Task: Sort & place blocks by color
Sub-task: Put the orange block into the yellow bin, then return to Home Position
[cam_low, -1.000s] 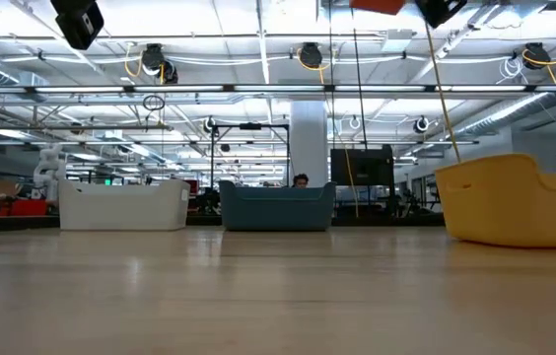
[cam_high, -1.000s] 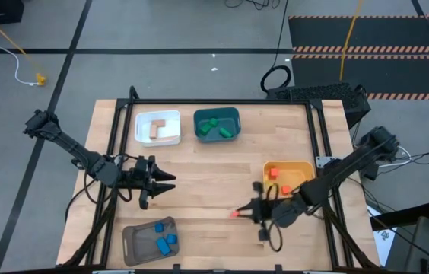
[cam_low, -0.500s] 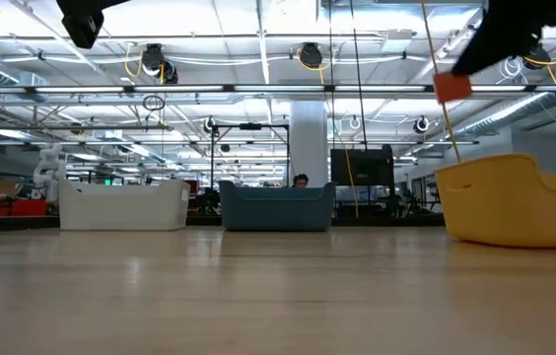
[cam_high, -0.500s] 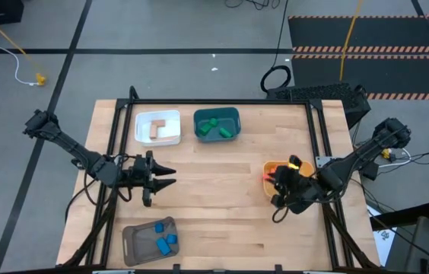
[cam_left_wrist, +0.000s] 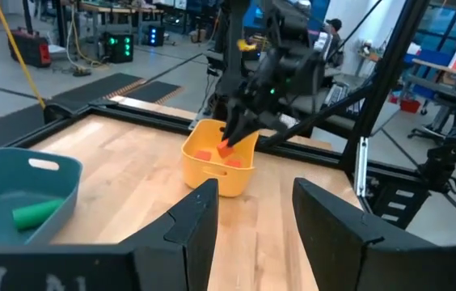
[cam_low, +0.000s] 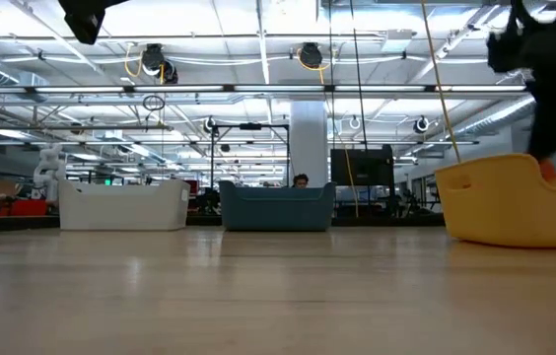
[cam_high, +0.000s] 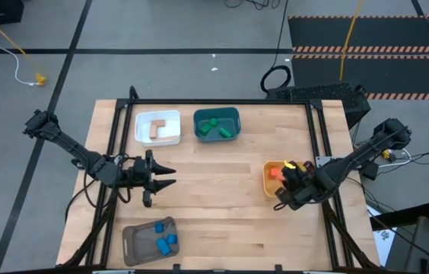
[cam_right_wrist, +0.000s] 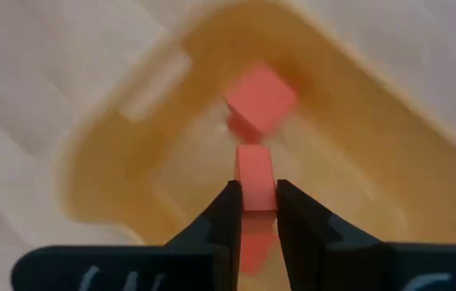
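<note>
1. Right gripper (cam_right_wrist: 253, 212) is the one doing the work here. It hangs over the yellow bin (cam_high: 269, 185) on the right side of the table, and its two dark fingers are pinched onto a small red-orange block (cam_right_wrist: 255, 178). In the right wrist view the block sits squarely between the tips.
2. Under it there's a second red-orange block (cam_right_wrist: 261, 99) lying loose on the floor of the yellow bin. The held one is above the inside of the bin; can't tell if it touches the loose one or the bin floor.
3. Left gripper (cam_high: 163, 180) is parked over bare wood on the left half of the table, pointing toward the middle. Its fingers are a bit apart with nothing between them, as the left wrist view shows.
4. Green blocks (cam_high: 216, 128) are piled in the teal bin (cam_high: 197, 118) at the far edge of the table.
5. A tan wood block (cam_high: 156, 129) is in the white bin (cam_high: 171, 139), just beside the teal one.
6. Blue blocks (cam_high: 166, 243) are in the grey bin (cam_high: 135, 245) at the near left edge.
7. No loose blocks show on the table top (cam_high: 214, 205) from the high view.
</note>
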You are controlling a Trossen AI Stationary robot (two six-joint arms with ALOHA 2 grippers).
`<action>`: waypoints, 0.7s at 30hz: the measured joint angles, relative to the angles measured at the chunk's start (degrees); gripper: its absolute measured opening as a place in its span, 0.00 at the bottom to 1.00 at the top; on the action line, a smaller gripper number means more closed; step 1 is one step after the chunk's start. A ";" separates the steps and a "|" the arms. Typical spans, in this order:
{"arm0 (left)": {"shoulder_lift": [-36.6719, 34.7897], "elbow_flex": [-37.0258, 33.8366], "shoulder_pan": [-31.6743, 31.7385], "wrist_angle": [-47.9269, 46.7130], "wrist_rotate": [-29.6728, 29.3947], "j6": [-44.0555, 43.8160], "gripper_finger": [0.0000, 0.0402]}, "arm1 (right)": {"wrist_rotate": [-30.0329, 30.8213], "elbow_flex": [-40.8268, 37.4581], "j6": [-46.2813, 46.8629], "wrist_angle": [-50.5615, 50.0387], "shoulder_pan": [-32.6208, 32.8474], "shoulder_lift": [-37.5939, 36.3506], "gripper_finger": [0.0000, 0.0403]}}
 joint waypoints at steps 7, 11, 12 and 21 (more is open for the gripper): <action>0.00 0.00 0.00 -0.39 0.02 -3.25 0.40 | -5.89 -4.77 3.81 1.01 -0.02 -0.02 0.27; -0.08 0.00 -0.07 -0.39 0.10 -3.49 0.40 | -5.95 -4.30 2.70 2.02 -0.02 -0.67 0.38; -0.17 0.00 -0.07 -0.38 0.10 -3.49 0.40 | -5.95 -4.22 2.08 2.56 -0.02 -1.12 0.40; -6.60 0.00 -0.07 -5.97 0.28 -4.76 0.40 | -5.70 -4.20 -1.58 7.15 -0.84 -8.37 0.50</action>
